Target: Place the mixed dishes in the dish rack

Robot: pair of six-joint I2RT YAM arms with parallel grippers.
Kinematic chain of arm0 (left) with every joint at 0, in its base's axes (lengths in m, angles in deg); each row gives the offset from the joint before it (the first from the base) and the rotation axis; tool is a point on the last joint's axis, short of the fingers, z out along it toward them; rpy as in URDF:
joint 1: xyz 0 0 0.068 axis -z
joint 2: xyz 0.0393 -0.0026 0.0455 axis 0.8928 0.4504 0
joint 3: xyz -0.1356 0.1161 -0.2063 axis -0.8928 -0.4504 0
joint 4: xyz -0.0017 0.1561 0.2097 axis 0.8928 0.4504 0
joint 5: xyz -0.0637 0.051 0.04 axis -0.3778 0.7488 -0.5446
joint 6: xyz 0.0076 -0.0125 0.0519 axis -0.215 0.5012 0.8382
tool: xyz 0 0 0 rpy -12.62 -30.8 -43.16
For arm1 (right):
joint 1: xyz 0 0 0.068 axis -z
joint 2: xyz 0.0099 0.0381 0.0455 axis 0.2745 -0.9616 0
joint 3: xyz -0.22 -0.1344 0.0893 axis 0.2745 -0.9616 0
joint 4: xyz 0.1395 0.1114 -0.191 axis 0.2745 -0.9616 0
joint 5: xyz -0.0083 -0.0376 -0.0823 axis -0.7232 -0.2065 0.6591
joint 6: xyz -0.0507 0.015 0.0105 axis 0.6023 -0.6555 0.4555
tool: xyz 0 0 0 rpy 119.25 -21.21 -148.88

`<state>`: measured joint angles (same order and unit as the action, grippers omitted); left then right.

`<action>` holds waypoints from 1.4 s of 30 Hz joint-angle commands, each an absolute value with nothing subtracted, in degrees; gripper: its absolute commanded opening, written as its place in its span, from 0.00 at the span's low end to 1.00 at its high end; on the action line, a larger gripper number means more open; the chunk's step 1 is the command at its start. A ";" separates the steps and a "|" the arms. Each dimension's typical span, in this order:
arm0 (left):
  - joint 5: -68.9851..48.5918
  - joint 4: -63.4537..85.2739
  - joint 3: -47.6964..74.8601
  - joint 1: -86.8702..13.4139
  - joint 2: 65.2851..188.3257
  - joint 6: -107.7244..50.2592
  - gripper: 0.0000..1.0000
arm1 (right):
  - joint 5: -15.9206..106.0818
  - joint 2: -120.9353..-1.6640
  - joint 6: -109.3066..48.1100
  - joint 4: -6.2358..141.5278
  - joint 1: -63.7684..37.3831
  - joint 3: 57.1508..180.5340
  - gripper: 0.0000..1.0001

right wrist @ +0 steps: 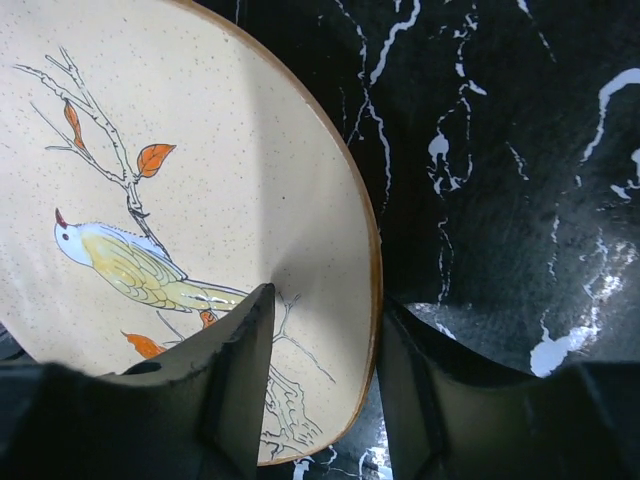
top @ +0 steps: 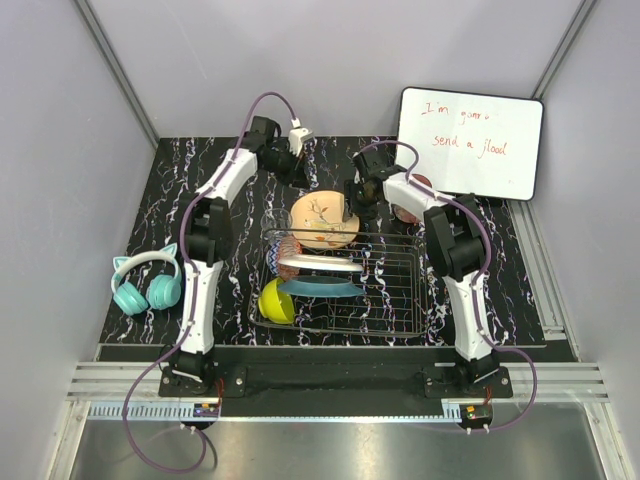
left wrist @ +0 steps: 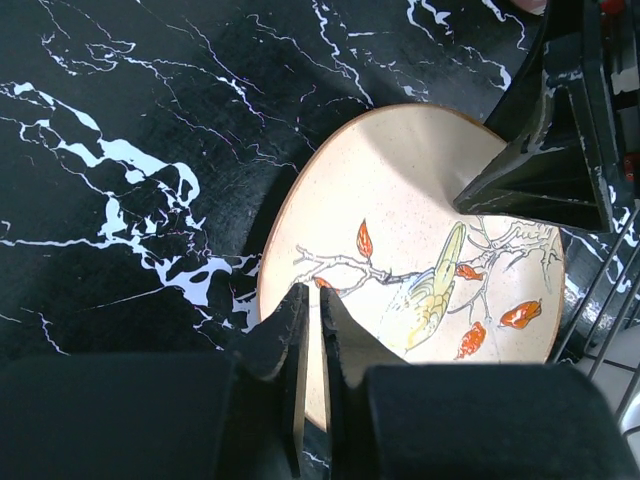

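Soft, even overhead light keeps the top view bright with faint shadows, while both wrist views are dimmer and harsher, the near black fingers point(right wrist: 235, 390) blurred, a grey shadow crossing the orange-rimmed plate point(right wrist: 200, 150) and pale sheen on the glossy worktop point(left wrist: 150, 150).

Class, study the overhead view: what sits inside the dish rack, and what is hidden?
Inside the dish rack: a white plate and a teal plate, a yellow-green bowl, a small red-patterned bowl. The bird-painted plate overlaps its far edge, hiding whatever lies beneath.
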<state>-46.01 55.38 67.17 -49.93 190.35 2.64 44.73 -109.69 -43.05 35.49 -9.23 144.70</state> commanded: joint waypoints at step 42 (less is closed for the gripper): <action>-48.43 54.50 68.15 -55.58 178.14 -5.37 0.11 | 20.12 -102.74 -46.11 49.96 1.43 153.67 0.00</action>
<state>-45.75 55.78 68.61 -55.37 182.07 -4.07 26.48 -109.73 -46.26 43.47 1.76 146.43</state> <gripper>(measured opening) 0.114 0.045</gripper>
